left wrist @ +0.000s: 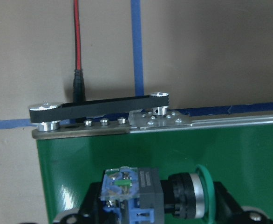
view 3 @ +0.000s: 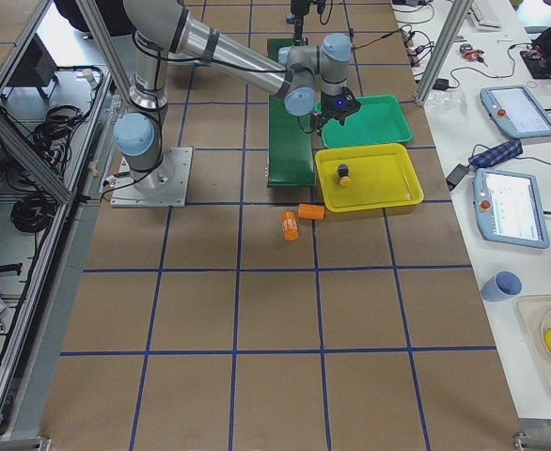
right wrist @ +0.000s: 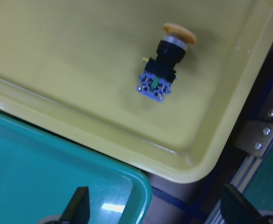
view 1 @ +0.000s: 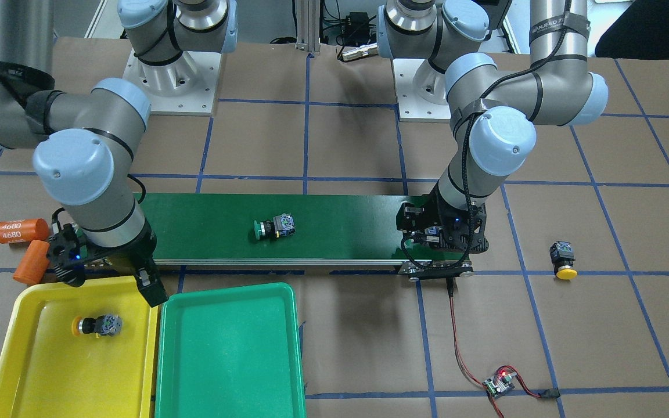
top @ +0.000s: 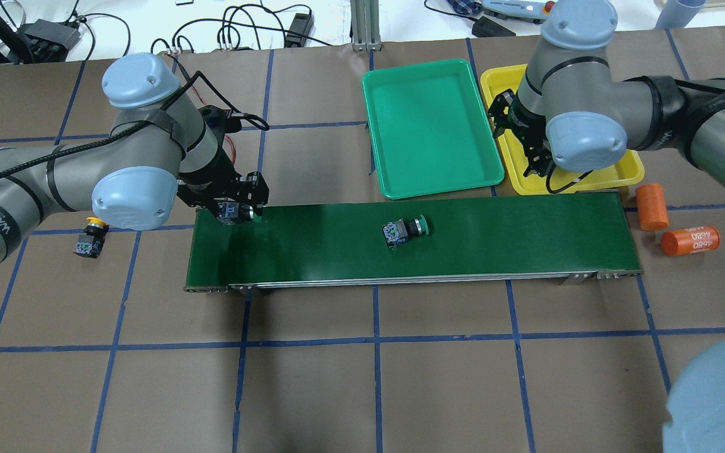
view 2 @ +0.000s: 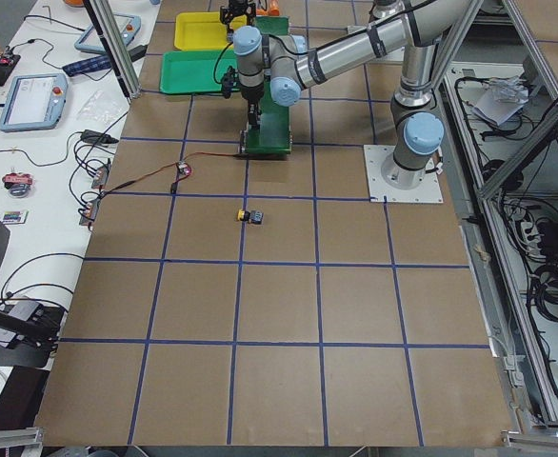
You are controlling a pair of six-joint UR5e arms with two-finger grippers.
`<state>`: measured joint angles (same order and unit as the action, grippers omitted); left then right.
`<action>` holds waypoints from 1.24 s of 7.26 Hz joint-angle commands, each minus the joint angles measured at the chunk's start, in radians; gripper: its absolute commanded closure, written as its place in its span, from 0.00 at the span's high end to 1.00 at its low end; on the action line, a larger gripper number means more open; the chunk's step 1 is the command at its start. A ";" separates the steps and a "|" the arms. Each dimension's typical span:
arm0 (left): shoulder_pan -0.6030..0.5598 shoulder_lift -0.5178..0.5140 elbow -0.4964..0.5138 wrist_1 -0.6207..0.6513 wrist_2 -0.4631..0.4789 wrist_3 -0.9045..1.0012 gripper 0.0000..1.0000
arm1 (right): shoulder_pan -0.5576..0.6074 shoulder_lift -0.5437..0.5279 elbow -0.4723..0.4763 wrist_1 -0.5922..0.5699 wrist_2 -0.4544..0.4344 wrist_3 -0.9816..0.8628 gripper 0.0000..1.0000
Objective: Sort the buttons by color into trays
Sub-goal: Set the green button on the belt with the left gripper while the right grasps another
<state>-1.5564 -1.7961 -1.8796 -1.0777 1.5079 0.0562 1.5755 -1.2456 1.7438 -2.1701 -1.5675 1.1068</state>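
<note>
I see the left gripper [left wrist: 157, 219] clenched on a green button [left wrist: 157, 196] over the conveyor belt [view 1: 340, 223], right gripper [right wrist: 155, 210] released; an off-centre grasp may let it roll when dropped.

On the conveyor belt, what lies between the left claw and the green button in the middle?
Nothing: in the overhead view, the belt is bare between the left claw and that green button.

Yellow button [view 1: 97, 325] lying in yellow tray [view 1: 32, 371], green tray [view 1: 227, 354] beside, green button [view 1: 274, 227] mid-belt, yellow button [view 1: 563, 259] on table
</note>
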 commanded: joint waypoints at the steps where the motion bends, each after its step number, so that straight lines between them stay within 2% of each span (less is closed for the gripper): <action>1: -0.001 0.000 0.002 0.002 -0.005 -0.006 0.04 | 0.096 -0.054 0.023 0.056 0.030 0.176 1.00; 3: -0.001 -0.003 0.000 0.001 -0.003 -0.006 0.04 | 0.144 -0.043 0.064 0.061 0.030 0.252 1.00; 9: -0.002 0.001 -0.033 -0.014 0.000 -0.038 0.07 | 0.149 -0.035 0.111 0.082 0.029 0.249 1.00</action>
<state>-1.5579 -1.7889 -1.9116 -1.0901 1.5088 0.0318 1.7237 -1.2823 1.8446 -2.0887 -1.5373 1.3580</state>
